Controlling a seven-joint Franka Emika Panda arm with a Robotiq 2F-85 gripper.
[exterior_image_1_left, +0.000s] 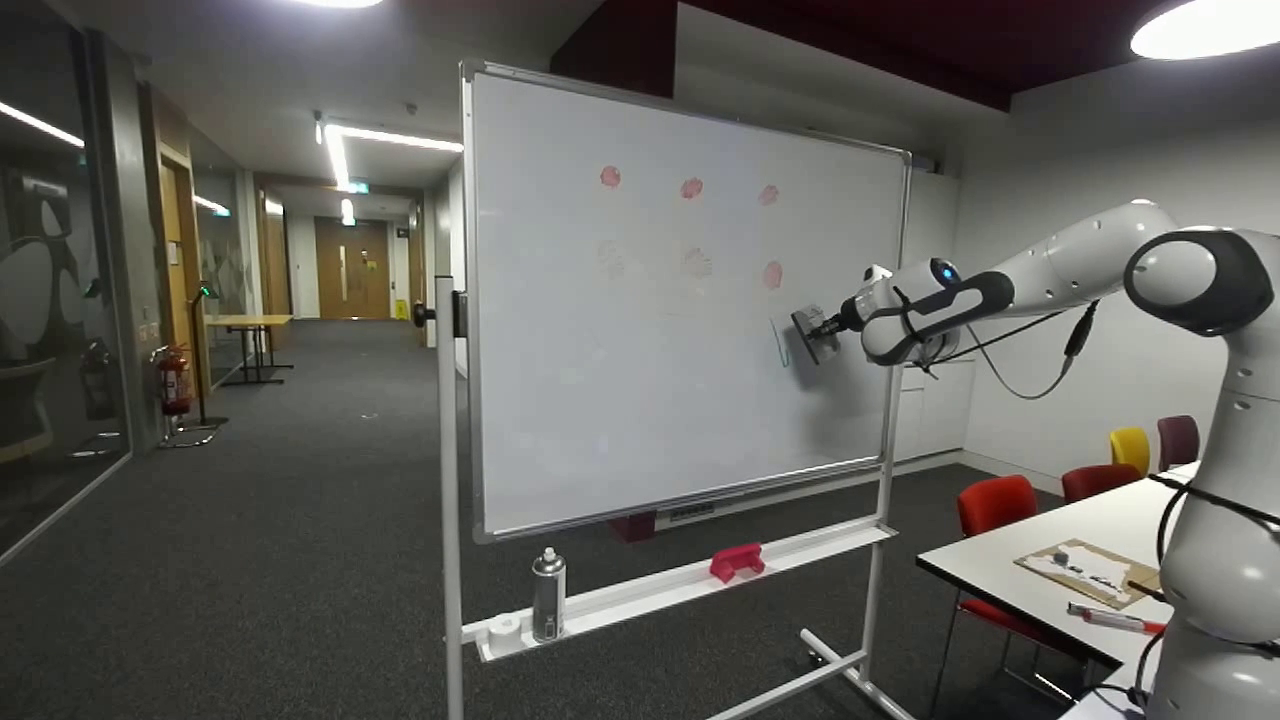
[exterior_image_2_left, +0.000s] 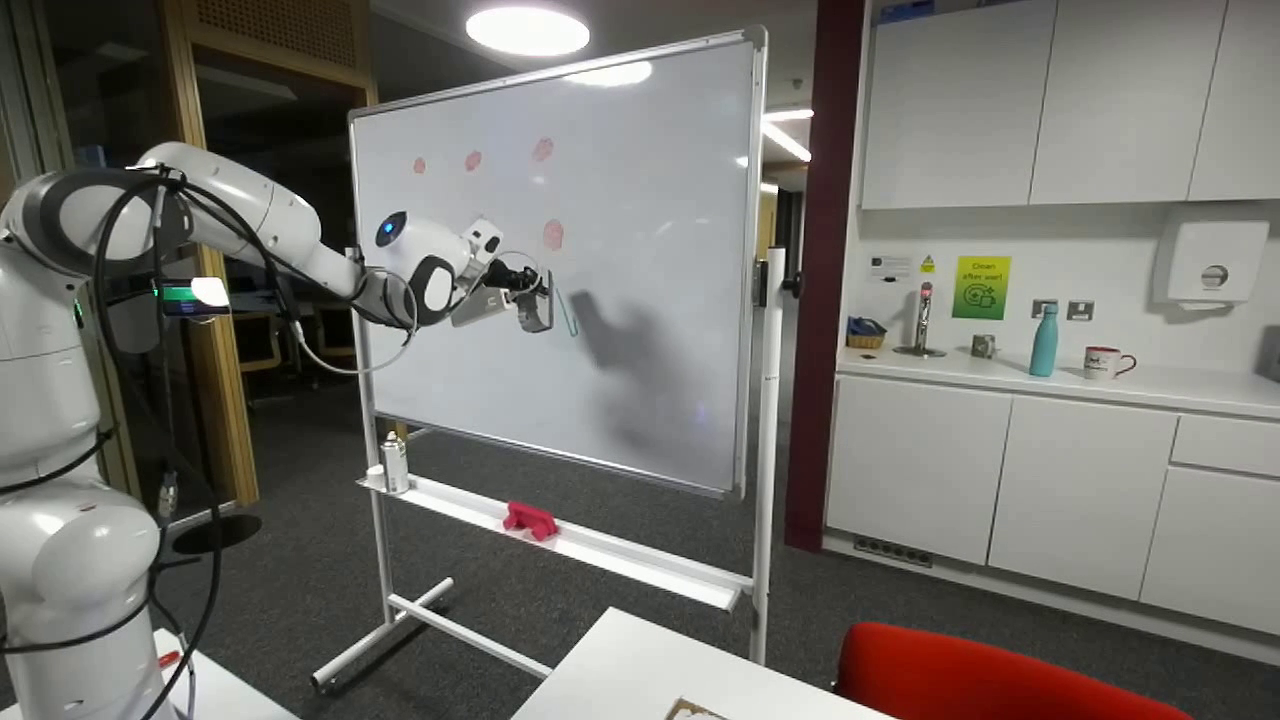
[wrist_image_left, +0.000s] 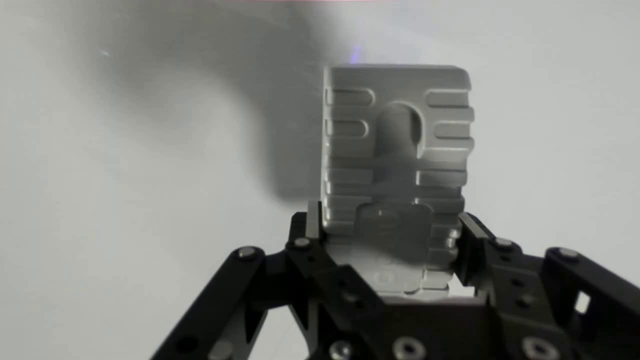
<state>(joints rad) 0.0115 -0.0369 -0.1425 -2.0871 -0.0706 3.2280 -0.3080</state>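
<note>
My gripper (wrist_image_left: 392, 225) is shut on a grey ribbed eraser (wrist_image_left: 395, 145), gripped by its two sides. In both exterior views the eraser (exterior_image_1_left: 816, 338) is held up close to the right-middle of the whiteboard (exterior_image_1_left: 620, 400); whether its face touches the surface I cannot tell. Just beside it runs a short teal line (exterior_image_2_left: 568, 312). Red blotches (exterior_image_1_left: 692, 188) mark the upper board, with a red blotch (exterior_image_1_left: 772, 275) above the eraser and a faint smudge (exterior_image_1_left: 697, 262) further left. The arm's shadow (exterior_image_2_left: 640, 360) falls on the board.
Below the board a white tray (exterior_image_1_left: 640, 596) bears a spray can (exterior_image_1_left: 549, 596), a white roll (exterior_image_1_left: 504, 634) and a red holder (exterior_image_1_left: 737, 563). A white table (exterior_image_1_left: 1010, 540) with a marker (exterior_image_1_left: 1115, 618) and red chairs (exterior_image_1_left: 997, 517) stands beside the arm.
</note>
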